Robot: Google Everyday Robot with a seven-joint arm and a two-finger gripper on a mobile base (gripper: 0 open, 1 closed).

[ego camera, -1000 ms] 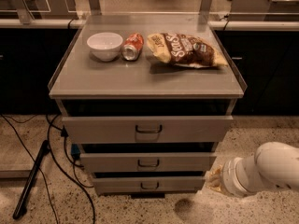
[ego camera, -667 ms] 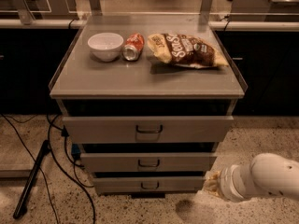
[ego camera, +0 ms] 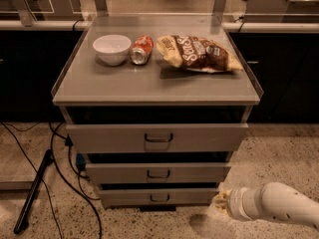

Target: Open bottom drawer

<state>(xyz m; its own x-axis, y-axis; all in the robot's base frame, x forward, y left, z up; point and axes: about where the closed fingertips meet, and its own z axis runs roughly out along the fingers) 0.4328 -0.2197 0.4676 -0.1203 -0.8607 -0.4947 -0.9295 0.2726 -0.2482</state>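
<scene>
Bottom drawer (ego camera: 124, 197) is found lowest in the grey metal cabinet (ego camera: 149, 86), just above the speckled floor (ego camera: 279, 153). Its flat, narrow front is marked by a small dark U-shaped handle (ego camera: 159, 198), and it has not been shifted since the earlier frames. The gripper (ego camera: 221, 200), carried on a smooth, rounded white arm (ego camera: 279, 210), has been lowered and brought in beside the drawer's right end; contact cannot be told, nor how far it is spread. Above are seen the middle drawer (ego camera: 119, 174) and the taller top drawer (ego camera: 109, 137). On the cabinet's matte surface are set a round white bowl (ego camera: 112, 48), a can (ego camera: 142, 50) laid on its side and a crinkled chip bag (ego camera: 197, 54).
</scene>
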